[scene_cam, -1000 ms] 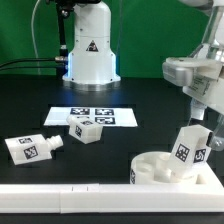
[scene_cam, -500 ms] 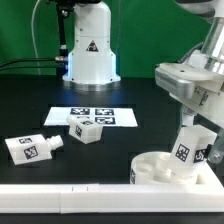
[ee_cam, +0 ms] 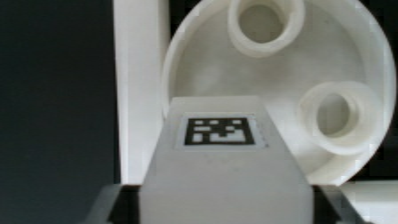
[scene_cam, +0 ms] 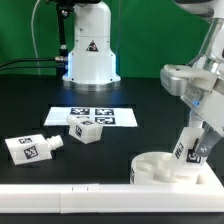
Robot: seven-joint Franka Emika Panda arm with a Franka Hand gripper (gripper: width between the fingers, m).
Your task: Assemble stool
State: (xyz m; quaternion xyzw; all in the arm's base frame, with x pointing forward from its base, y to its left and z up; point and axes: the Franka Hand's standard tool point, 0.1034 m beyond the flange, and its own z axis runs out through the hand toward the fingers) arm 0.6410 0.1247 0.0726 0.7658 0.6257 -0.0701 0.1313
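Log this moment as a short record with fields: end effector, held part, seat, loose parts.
end effector: shut on held leg
held leg: tilted, lower end at the seat; whether it sits in a socket cannot be told
seat: lies beside the rail; two open sockets show in the wrist view
loose leg one: lying on the table, at the exterior view's left
loose leg two: lying at the near edge of the marker board

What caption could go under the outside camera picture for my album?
End effector holds a tagged stool leg tilted over the round seat; two more legs lie nearby.
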